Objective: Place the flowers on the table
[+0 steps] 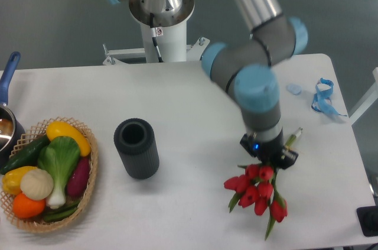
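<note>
The flowers [258, 192], a bunch of red tulips with green leaves, are held in the air above the right front of the white table [195, 102]. Their pale stem end [295, 135] sticks out up-right of the wrist. My gripper [270, 156] points down at a slant over the stems just above the blooms. Its dark body sits on either side of the stems. The wrist hides the fingertips, so I cannot tell whether they are closed on the stems. The dark ribbed vase [137, 148] stands upright and empty left of the flowers.
A wicker basket [88, 191] with colourful vegetables sits at the front left. A pot with a blue handle [8, 78] is at the left edge. A blue strap [323, 97] and a small pale item [293, 89] lie at the back right.
</note>
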You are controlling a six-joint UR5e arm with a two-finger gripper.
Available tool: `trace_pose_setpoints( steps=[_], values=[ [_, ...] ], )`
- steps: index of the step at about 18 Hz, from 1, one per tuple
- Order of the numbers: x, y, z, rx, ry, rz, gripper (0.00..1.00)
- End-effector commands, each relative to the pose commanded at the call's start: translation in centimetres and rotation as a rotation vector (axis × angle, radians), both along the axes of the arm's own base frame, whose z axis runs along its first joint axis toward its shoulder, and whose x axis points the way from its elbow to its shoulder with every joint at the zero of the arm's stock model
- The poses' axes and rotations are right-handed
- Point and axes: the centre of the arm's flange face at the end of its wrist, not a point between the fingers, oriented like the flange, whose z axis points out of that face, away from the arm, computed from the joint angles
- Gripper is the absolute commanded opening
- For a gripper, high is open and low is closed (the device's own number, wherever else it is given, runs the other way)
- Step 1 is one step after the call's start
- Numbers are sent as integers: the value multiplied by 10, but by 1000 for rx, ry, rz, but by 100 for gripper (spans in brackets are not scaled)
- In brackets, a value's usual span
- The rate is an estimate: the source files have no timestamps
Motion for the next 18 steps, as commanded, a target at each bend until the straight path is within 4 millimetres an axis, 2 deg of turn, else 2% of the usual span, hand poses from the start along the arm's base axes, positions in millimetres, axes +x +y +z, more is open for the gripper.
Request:
trace_pose_setpoints(
  steps=[3, 7, 8, 9, 10, 15, 18],
  values=[
    [-4, 3, -19, -22, -13, 2, 34],
    [-3, 4, -27, -29, -24, -1, 35],
    [-3, 4, -24, -23, -21, -2, 50],
    [-2, 4, -21, -19, -18, -2, 84],
    [-1, 3, -14, -14, -8, -3, 100],
    [3, -1, 48, 51, 52, -12, 100],
    [-3, -19, 104, 98, 105, 11, 100]
  ],
)
